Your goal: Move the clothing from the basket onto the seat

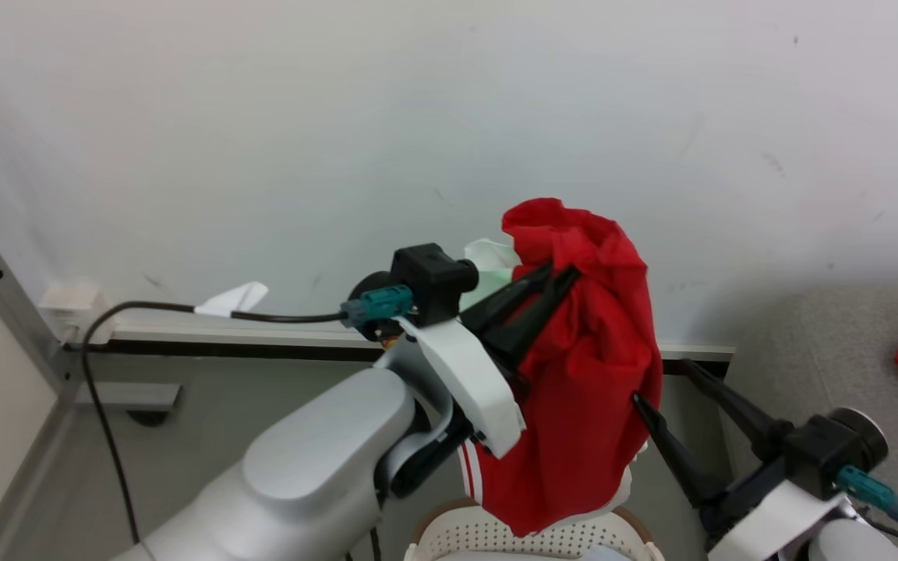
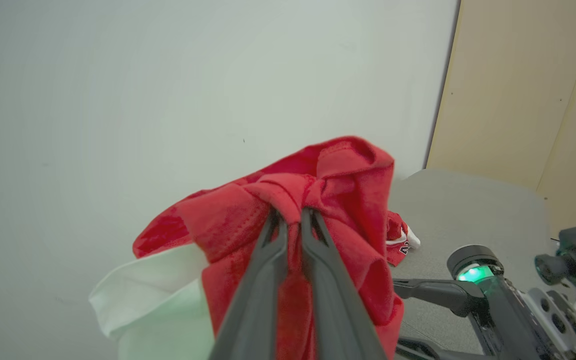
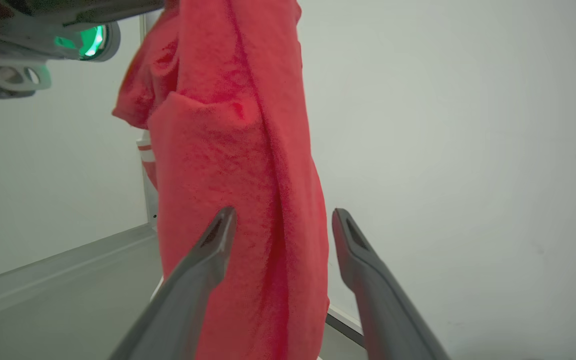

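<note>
I had my left fingers (image 1: 550, 284) clenched on the clothing (image 1: 581, 389), arm raised mid-frame above the basket (image 1: 527, 538); my right fingers (image 1: 652, 421) gaped wide, lower right.

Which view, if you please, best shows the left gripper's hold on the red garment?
The left wrist view: the left gripper is shut on a fold of the red garment, close up. The head view shows it sideways and smaller. The right wrist view shows the hanging cloth, not the pinch.
</note>
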Motion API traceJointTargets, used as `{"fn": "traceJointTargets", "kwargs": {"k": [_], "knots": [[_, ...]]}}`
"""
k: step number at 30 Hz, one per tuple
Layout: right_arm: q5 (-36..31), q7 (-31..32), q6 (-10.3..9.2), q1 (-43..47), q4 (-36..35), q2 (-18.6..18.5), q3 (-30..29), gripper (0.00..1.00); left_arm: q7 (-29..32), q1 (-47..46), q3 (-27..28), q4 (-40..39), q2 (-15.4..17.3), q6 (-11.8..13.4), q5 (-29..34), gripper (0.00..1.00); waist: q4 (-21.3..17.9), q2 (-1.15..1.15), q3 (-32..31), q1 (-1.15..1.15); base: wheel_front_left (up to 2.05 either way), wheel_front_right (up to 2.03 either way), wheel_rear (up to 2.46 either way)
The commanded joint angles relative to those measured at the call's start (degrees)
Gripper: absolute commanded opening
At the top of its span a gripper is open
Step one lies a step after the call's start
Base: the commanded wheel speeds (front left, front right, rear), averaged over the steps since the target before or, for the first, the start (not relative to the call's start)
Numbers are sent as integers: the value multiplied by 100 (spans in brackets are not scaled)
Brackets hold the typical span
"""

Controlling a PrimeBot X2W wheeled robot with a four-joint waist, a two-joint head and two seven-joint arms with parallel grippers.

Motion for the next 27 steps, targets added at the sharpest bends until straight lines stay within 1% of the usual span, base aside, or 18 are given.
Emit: {"fn": "traceJointTargets", "kwargs": {"k": [1, 3, 5, 10, 13, 17, 18, 19, 20, 27], "knots": [[127, -19, -13, -232, 74, -88, 228, 100, 32, 77, -38, -71, -28, -24, 55, 0, 64, 0, 4, 0, 0, 0, 0], [266, -18, -13, -500, 250, -192, 608, 100, 68, 105, -108, -148, -67, -40, 68, 0, 143, 0, 2, 0, 0, 0, 0], [447, -19, -13, -755, 434, -189, 865, 100, 98, 129, -174, -204, -119, -60, 63, 0, 241, 0, -1, 0, 0, 0, 0], [878, -19, -13, -1138, 866, 23, 1301, 100, 176, 196, -358, -270, -222, -138, 54, 0, 496, 0, -26, 0, 0, 0, 0], [1096, -19, -13, -1256, 1068, 224, 1517, 100, 250, 246, -474, -284, -286, -208, 3, 0, 665, 0, -48, 0, 0, 0, 0], [1305, -19, -13, -1320, 1235, 422, 1676, 100, 321, 292, -593, -255, -353, -270, -54, 0, 863, 0, -79, 0, 0, 0, 0], [1330, -18, -13, -1311, 1268, 447, 1667, 47, 330, 305, -610, -238, -355, -278, -62, 0, 904, 0, -84, 0, 0, 0, 0], [1362, -19, -13, -1294, 1300, 474, 1636, 19, 347, 313, -622, -216, -345, -280, -65, 0, 941, 0, -91, 0, 0, 0, 0], [1394, -19, -13, -1257, 1307, 509, 1596, 0, 355, 319, -627, -199, -334, -275, -67, 0, 974, 0, -97, 0, 0, 0, 0], [1401, -19, -13, -1018, 1216, 518, 1290, 0, 319, 351, -596, -67, -228, -235, -120, 0, 1038, 0, -96, 0, 0, 0, 0]]}}
